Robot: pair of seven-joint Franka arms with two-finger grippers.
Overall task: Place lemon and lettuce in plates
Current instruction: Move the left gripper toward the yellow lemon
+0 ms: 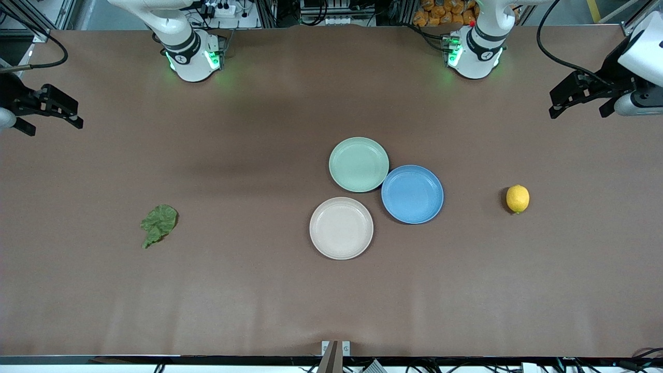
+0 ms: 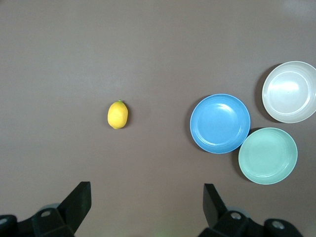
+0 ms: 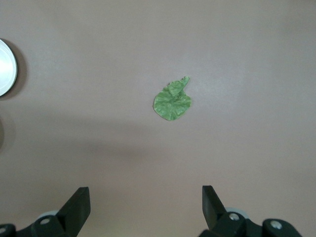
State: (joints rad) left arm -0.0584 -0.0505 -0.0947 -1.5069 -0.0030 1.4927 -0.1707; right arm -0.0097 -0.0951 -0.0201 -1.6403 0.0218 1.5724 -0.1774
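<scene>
The lemon [image 1: 517,199] lies on the brown table toward the left arm's end; it also shows in the left wrist view [image 2: 118,114]. The lettuce leaf [image 1: 158,224] lies flat toward the right arm's end and shows in the right wrist view [image 3: 173,102]. The mint green plate [image 1: 358,164] and the beige plate [image 1: 341,228] sit mid-table, both empty. My left gripper [image 1: 577,106] hangs open and empty high over the table's left-arm end. My right gripper [image 1: 54,116] hangs open and empty over the right-arm end.
A blue plate [image 1: 412,194] touches the mint plate and sits beside the beige one, between them and the lemon. The three plates also show in the left wrist view: blue [image 2: 220,123], mint [image 2: 268,155], beige [image 2: 290,91].
</scene>
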